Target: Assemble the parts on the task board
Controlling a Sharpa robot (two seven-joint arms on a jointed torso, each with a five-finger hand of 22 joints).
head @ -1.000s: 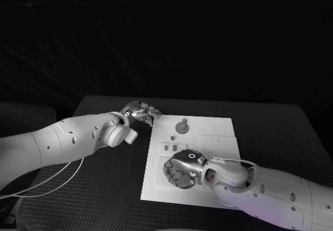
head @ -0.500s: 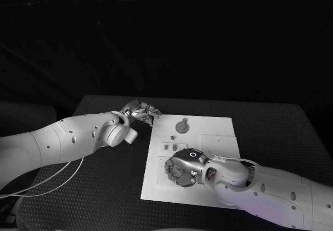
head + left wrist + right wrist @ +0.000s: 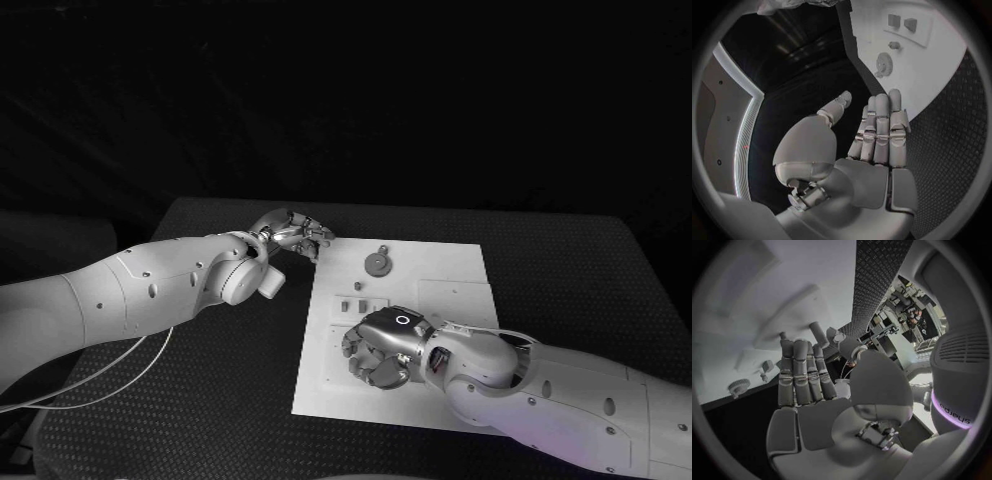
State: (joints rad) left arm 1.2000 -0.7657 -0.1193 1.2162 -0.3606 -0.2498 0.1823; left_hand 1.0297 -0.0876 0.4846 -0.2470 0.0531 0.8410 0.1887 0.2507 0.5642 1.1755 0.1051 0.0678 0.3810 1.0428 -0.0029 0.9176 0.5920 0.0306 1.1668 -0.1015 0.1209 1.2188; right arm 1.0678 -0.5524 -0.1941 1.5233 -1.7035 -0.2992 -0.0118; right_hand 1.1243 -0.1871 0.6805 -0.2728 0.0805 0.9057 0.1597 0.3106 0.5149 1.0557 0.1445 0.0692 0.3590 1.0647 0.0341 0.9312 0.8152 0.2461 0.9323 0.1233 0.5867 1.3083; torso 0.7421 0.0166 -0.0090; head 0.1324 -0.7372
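The white task board (image 3: pixel 447 300) lies in the middle of the table. A round grey part (image 3: pixel 376 264) with a small tab lies on its far half, also seen as a toothed disc (image 3: pixel 884 64) (image 3: pixel 737 386). Small parts (image 3: pixel 352 303) sit near the board's left edge. My left hand (image 3: pixel 293 233) (image 3: pixel 879 130) hovers at the board's far left corner, fingers straight, thumb apart, holding nothing. My right hand (image 3: pixel 378 352) (image 3: pixel 804 375) is palm-down over the board's near left part, fingers stretched towards the board; I see nothing in it.
The black textured table (image 3: pixel 202 400) surrounds the board. A pale square outline (image 3: pixel 456 297) marks the board's right half. Two small blocks (image 3: pixel 901 22) stand on the board nearer to me than the toothed disc.
My right hand has turned slightly over the board's near left part. The left hand and the round part have not moved.
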